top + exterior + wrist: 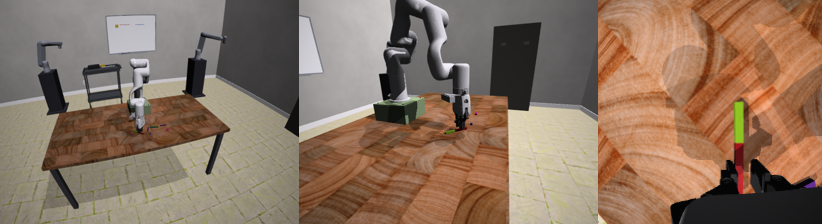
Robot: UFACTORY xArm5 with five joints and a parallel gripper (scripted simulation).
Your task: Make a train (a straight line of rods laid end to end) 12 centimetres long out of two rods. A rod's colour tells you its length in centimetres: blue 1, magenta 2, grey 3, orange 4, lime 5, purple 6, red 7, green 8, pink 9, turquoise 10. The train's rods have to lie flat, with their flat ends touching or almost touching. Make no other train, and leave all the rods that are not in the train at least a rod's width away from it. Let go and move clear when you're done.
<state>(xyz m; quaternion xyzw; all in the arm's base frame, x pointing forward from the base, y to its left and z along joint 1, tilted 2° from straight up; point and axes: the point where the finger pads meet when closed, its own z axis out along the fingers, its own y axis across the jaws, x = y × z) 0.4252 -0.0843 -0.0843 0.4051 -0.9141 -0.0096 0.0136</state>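
- Lime rod (134,131) (450,132) (739,122) lies flat just outside the gripper (139,132) (462,128) (741,171); its inner end meets the red rod (142,133) (466,128) (740,155) in line, touching or almost so; the wrist view cannot settle a hairline gap.
- Red rod runs between the fingers; in the wrist view its far end is cut off by the dark gripper body, and in the top view the fingers cover the joint.
- Gripper is partly open, low at the table (102,133) (442,163) (638,100), with fingers on either side of the red rod and nothing gripped.
- Purple rod (148,129) (810,185) lies near the gripper, right of it in the top view; only a corner shows in the wrist view.
- Green rod (153,127) and a second purple rod (163,125) lie farther right of the gripper in the top view.
- Blue rod (150,133) (471,124) is near the gripper, magenta rod (167,129) (475,113) well apart from it; both are tiny, their ends hard to make out.
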